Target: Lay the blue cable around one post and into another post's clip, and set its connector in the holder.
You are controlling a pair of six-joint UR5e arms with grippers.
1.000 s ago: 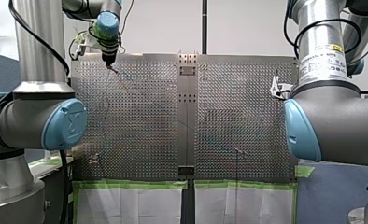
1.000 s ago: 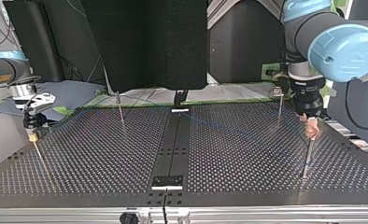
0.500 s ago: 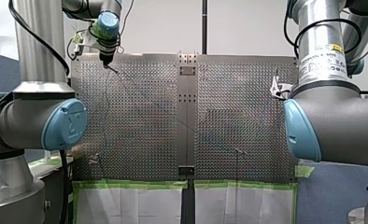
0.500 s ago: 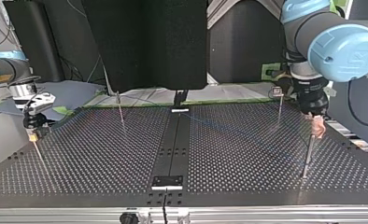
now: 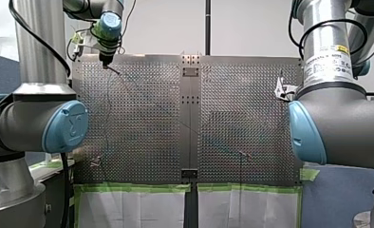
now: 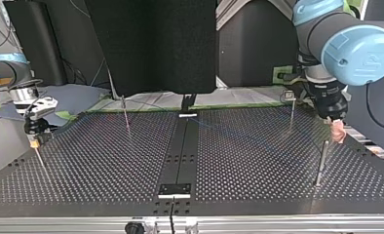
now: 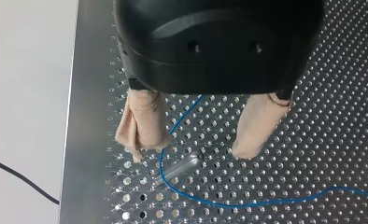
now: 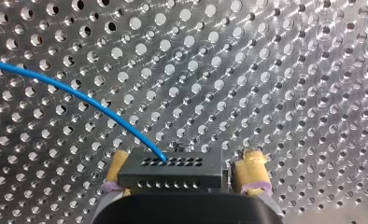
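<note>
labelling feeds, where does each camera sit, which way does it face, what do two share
Front view: behind and above the arms, looking over the perforated table; left arm at left, right arm at right.
Top view: across the table, facing the arms; left gripper at its right.
Left wrist view: looks along the open left gripper at a post.
Right wrist view: looks along the right gripper at the black connector.
Shared: both wrist views show the blue cable.

Pale wall [image 5: 251,28] behind the perforated table [image 5: 147,118], thin dark pole [image 5: 207,26], green tape [image 5: 133,187], large black panel [image 6: 151,44] opposite.
</note>
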